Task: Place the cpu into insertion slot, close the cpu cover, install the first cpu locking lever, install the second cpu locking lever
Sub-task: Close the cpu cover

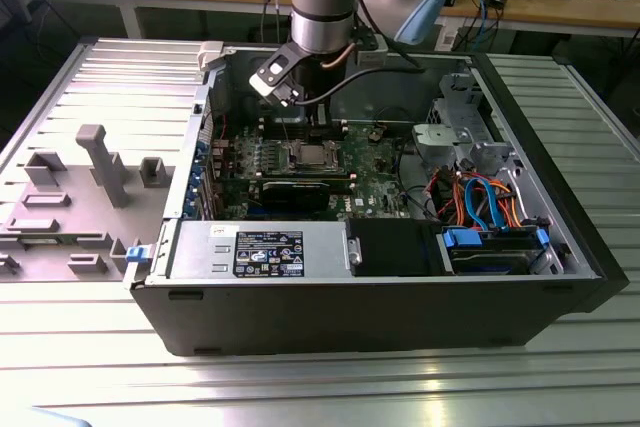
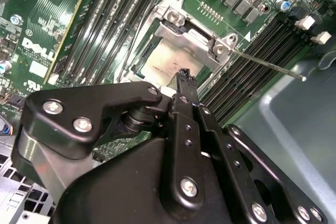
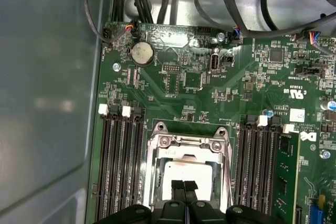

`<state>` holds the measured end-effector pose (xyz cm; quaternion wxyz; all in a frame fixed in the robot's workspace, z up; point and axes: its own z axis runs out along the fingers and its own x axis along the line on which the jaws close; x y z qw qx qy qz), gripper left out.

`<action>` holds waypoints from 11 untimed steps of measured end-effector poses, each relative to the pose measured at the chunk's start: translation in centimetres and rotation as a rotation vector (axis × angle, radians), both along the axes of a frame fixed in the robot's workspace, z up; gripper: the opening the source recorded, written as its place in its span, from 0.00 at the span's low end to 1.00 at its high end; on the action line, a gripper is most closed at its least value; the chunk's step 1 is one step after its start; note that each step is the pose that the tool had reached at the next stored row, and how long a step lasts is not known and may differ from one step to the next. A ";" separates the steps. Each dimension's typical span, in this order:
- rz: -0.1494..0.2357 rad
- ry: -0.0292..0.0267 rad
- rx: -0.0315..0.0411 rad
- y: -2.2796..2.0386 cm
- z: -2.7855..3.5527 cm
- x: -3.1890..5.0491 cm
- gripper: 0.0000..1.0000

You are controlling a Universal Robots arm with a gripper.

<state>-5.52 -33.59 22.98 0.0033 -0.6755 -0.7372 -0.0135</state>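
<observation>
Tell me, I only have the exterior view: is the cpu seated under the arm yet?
Observer: Yes; in the first wrist view the cpu lies flat, silver top up, framed by the cpu cover.
Operator: And the gripper?
Observer: The gripper is shut, tips poised over the cpu.
Operator: Levers?
Observer: In the second wrist view one thin locking lever juts out over the memory slots, apparently unlatched.
</observation>
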 end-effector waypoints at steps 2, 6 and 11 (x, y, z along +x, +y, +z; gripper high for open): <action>0.000 0.0001 -0.0001 0.00 -0.04 -0.36 0.11; -0.010 0.0003 -0.0001 -0.01 -0.09 -0.67 0.11; -0.011 0.0002 0.0000 -0.01 -0.09 -0.67 0.11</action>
